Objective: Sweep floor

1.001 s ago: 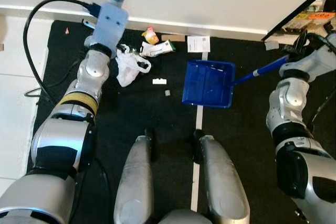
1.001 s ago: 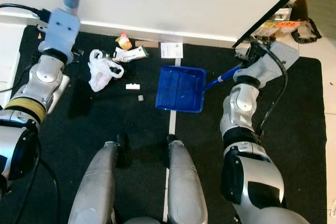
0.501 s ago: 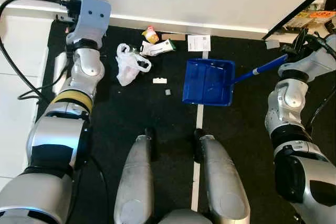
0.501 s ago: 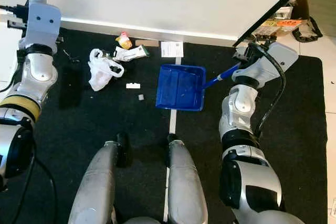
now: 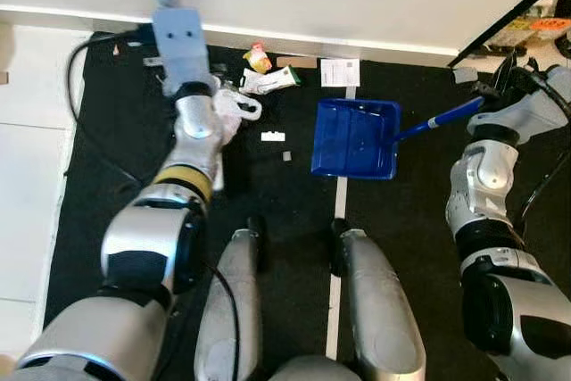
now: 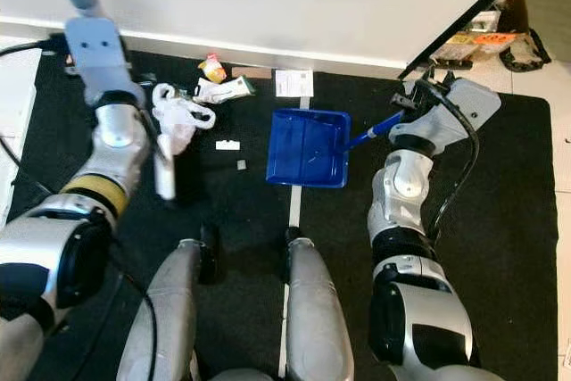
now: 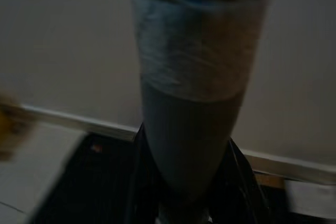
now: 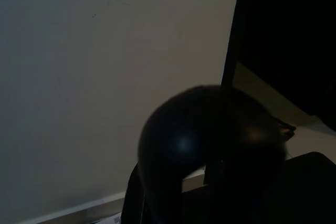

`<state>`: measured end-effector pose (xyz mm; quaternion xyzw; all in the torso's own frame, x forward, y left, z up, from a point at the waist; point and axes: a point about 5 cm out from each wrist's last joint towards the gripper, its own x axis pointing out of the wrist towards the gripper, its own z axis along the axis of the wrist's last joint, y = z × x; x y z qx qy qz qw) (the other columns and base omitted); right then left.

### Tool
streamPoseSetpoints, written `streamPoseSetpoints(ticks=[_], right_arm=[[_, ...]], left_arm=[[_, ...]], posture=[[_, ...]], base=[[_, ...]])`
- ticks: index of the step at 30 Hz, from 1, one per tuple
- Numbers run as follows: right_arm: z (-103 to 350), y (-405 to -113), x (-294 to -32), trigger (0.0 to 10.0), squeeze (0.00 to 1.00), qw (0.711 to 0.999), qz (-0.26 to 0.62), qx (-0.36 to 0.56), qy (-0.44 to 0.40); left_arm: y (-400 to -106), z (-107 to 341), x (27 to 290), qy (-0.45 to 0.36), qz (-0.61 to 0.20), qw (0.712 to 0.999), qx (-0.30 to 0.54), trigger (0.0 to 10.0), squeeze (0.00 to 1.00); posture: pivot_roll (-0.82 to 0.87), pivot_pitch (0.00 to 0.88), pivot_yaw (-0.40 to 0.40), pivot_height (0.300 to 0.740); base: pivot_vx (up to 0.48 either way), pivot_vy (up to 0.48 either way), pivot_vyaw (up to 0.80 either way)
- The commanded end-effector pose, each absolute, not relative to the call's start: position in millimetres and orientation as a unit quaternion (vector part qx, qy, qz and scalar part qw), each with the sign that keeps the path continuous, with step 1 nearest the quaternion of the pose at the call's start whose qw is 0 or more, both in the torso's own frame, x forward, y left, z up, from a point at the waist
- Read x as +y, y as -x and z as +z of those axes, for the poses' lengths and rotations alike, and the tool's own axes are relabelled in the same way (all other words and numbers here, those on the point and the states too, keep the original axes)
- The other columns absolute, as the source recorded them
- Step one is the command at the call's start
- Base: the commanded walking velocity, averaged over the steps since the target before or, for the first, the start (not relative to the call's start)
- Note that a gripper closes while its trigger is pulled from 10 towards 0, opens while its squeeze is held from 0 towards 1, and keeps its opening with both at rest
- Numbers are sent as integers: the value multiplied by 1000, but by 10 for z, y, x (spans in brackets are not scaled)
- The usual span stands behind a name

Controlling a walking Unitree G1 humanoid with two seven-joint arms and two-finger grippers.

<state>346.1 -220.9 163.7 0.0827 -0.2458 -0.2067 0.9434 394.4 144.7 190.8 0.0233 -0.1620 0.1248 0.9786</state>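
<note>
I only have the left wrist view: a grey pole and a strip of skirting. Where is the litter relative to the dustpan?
Observer: The blue dustpan lies on the black mat; a white plastic bag sits to its left.
Operator: Anything loose between them?
Observer: Yes, a small white scrap and a grey bit lie apart from the bag, nearer the pan.
Operator: What's holding the pan?
Observer: The right tool grips its blue handle.
</note>
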Motion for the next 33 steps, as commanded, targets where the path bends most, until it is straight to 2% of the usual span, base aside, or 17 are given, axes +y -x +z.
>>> streamPoseSetpoints(ticks=[1,5,7,11,13,16,22,28,33], right_arm=[[1439,-3403,-2195,10000,0,950,-214,-209,-89],[1410,-3375,-2198,10000,0,948,-220,-210,-92],[1406,-3371,-2201,10000,0,948,-221,-210,-92],[1391,-3354,-2203,10000,0,947,-225,-209,-94],[1391,-3353,-2204,10000,0,947,-225,-209,-94],[1399,-3354,-2222,10000,0,946,-227,-211,-95],[1401,-3366,-2222,10000,0,947,-225,-209,-96],[1395,-3378,-2209,10000,0,948,-221,-206,-98],[1408,-3397,-2178,10000,0,949,-216,-206,-100]], left_arm=[[-3946,1919,1259,16,97,982,-162,10000,0],[-3921,2016,798,92,34,980,-171,10000,0],[-3916,2028,762,98,31,980,-173,10000,0],[-3904,2243,516,149,9,969,-196,10000,0],[-3904,2252,509,151,8,969,-197,10000,0],[-3940,2409,560,161,14,963,-217,10000,0],[-3984,2504,820,56,-24,963,-262,10000,0],[-3990,2568,1266,-12,-4,954,-299,10000,0],[-3977,2622,1464,-91,-16,944,-316,10000,0]], posture=[[-83,537,-6,731],[-72,534,7,731],[-72,534,7,731],[-65,533,19,731],[-65,533,19,731],[-54,523,25,731],[-30,509,26,731],[-17,506,16,731],[-18,508,14,731]], base=[[0,0,0],[0,0,0],[0,0,0],[0,0,0],[0,0,0],[0,0,0],[0,0,0],[0,0,0],[0,0,0]])
